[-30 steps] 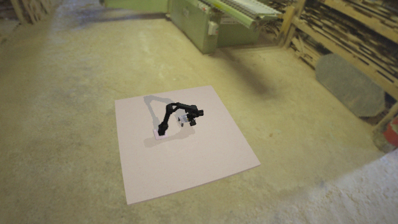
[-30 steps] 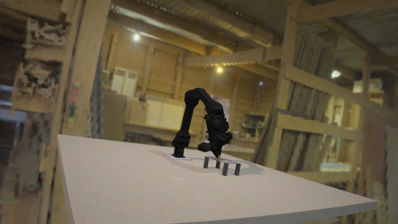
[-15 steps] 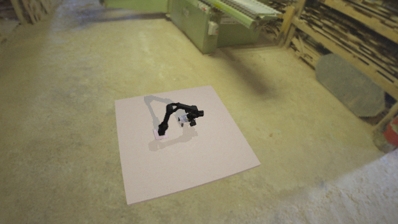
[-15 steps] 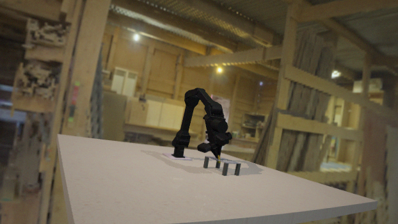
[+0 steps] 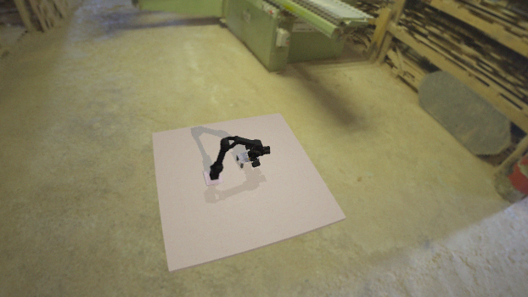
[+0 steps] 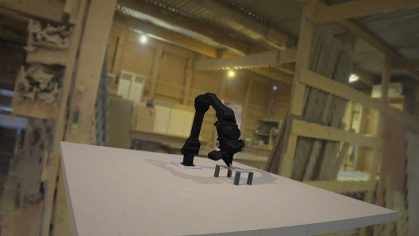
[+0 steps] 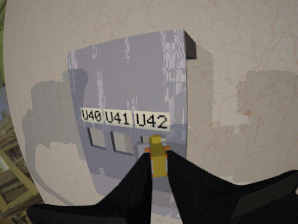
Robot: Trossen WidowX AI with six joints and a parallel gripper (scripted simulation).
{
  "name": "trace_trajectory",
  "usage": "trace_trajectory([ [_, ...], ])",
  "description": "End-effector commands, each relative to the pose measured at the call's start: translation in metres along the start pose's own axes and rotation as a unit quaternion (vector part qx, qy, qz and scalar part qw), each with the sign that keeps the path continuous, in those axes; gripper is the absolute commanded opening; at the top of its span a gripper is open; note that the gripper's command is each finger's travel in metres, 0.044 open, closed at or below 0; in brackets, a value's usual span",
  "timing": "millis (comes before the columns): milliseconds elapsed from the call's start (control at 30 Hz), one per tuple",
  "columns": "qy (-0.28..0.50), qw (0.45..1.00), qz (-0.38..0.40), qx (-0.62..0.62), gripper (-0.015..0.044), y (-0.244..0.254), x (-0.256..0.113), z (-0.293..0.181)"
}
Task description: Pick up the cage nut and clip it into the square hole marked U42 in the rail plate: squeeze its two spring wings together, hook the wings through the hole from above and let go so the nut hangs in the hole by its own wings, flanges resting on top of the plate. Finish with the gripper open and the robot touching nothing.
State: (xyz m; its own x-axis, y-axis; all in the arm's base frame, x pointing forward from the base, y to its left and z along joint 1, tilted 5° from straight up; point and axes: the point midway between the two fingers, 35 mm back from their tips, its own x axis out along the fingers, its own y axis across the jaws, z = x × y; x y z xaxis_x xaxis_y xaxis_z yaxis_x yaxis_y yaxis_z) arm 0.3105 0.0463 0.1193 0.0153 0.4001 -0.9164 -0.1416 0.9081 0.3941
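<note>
This is a woodworking shop. Behind the tabletop (image 5: 250,225) (image 6: 202,205), a tall wooden frame (image 6: 300,84) holds upright boards (image 6: 313,155), and pale cabinets (image 6: 172,121) line the plank wall beyond it. Left of the tabletop, offcuts (image 6: 40,84) are stacked on shelving. Seen from above, a green machine (image 5: 259,38) stands on the dusty, bare-looking floor (image 5: 106,76) beyond the tabletop, and racks of timber (image 5: 467,91) run along its right side. Rough beams (image 6: 249,61) and lit bulbs (image 6: 143,39) hang over it.
</note>
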Motion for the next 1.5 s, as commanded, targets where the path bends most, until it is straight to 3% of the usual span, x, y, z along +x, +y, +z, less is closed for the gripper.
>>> trace_trajectory([
  [0, -0.002, 1.000, -0.008, 0.001, 0.0026, 0.0006, -0.0005, 0.0003],
  [1467, -0.002, 1.000, -0.029, 0.001, 0.0026, 0.0003, -0.0007, 0.0014],
])
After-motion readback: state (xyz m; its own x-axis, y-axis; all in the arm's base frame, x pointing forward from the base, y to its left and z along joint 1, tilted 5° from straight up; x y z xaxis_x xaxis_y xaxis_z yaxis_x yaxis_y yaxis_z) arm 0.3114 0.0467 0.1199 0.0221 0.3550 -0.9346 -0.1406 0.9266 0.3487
